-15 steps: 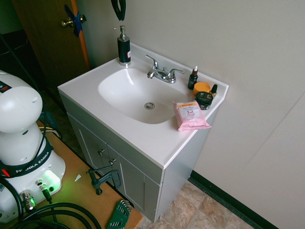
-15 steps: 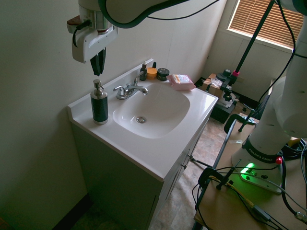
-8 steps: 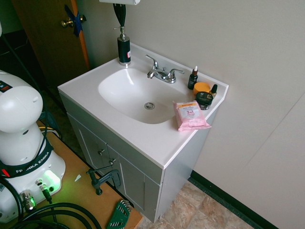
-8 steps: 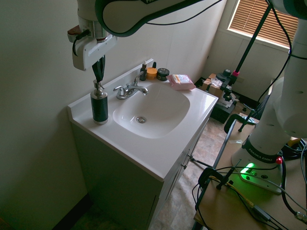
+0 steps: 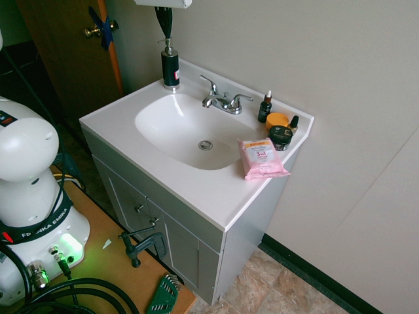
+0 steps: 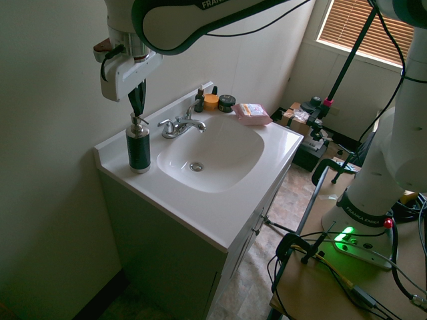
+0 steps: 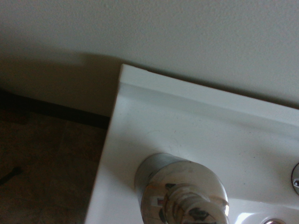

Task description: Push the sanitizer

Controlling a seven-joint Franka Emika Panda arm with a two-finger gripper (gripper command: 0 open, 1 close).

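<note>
The sanitizer (image 5: 170, 67), a tall dark pump bottle with a silver head and a pale band at its base, stands upright at the back corner of the white vanity top (image 5: 196, 190), beside the basin. The same sanitizer (image 6: 138, 148) shows at the near left corner in the second exterior view. My gripper (image 5: 165, 34) hangs straight above it, fingers shut together, their tips at the pump head (image 6: 137, 120). From the second exterior view my gripper (image 6: 137, 110) points down onto the pump. The wrist view shows the silver pump head (image 7: 187, 198) from above, close to the vanity corner.
A chrome faucet (image 5: 222, 100) stands behind the basin (image 5: 190, 131). At the far corner sit a small dropper bottle (image 5: 265, 108), an orange-lidded jar (image 5: 277, 121), a dark jar (image 5: 281, 136) and a pink wipes pack (image 5: 262, 157). The wall rises right behind the sanitizer; a door (image 5: 78, 46) is beside it.
My gripper has come down from well above the sanitizer to its pump head. The bottle stands where it stood.
</note>
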